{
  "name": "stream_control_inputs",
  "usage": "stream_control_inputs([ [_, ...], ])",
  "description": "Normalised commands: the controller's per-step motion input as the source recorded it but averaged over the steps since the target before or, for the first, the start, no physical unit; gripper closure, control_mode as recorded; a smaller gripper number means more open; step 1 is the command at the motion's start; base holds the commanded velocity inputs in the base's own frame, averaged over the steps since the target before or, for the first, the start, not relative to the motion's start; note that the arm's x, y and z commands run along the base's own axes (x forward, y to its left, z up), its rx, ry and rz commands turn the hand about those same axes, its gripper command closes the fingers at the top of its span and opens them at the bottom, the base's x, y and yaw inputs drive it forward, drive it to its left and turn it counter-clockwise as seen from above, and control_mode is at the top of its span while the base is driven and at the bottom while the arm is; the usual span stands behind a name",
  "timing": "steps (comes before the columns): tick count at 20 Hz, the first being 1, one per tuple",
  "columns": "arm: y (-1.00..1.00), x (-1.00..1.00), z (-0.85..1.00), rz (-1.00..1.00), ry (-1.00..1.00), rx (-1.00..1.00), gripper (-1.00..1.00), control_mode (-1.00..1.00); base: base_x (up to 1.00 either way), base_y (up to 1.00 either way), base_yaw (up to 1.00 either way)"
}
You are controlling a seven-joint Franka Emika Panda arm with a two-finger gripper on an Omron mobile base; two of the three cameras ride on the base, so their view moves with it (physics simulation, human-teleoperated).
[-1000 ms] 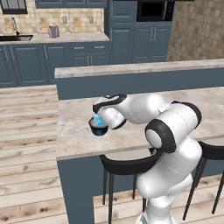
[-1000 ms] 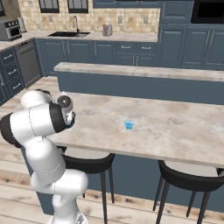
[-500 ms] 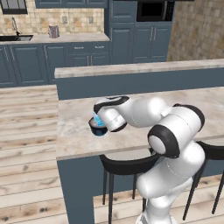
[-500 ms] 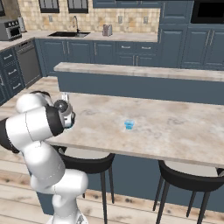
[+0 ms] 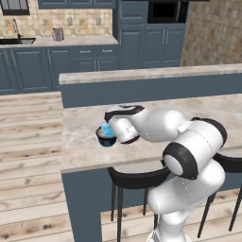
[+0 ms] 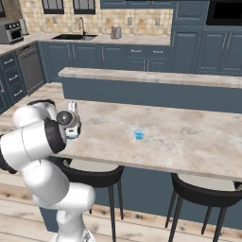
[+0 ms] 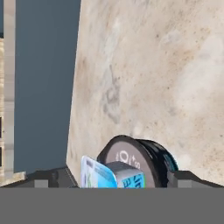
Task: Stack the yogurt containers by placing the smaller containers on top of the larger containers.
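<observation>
- Left base view: we find the dark tub [image 5: 106,137] on the desk [image 5: 80,142], near its left front corner. A light-blue cup [image 5: 107,129] sits on the tub's top. The gripper [image 5: 109,128] is over the stack; its fingers stand spread wide, with nothing pinched that we can make out.
- Right base view: we note a second, tinier blue cup [image 6: 139,135] alone mid-desk, well apart from the arm.
- Hand view: we see the blue cup resting on the tub's pale lid, between the two dark fingers [image 7: 52,177].
</observation>
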Motion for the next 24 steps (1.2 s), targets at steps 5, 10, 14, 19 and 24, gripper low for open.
stream_control_inputs([
  [5, -0.20, -0.06, 0.35, -0.02, 0.02, 0.00, -1.00, -1.00, 0.00, 0.00, 0.00],
  [10, -0.22, -0.08, 0.35, 0.00, 0.07, 0.00, -1.00, -1.00, 0.00, 0.00, 0.00],
  [14, -0.24, -0.09, 0.34, 0.00, 0.16, -0.01, -1.00, -1.00, 0.00, 0.00, 0.00],
  [19, -0.23, -0.05, 0.35, 0.00, 0.22, -0.04, -1.00, -1.00, 0.00, 0.00, 0.00],
  [24, -0.22, -0.01, 0.40, 0.00, 0.28, -0.05, -1.00, -1.00, 0.00, 0.00, 0.00],
])
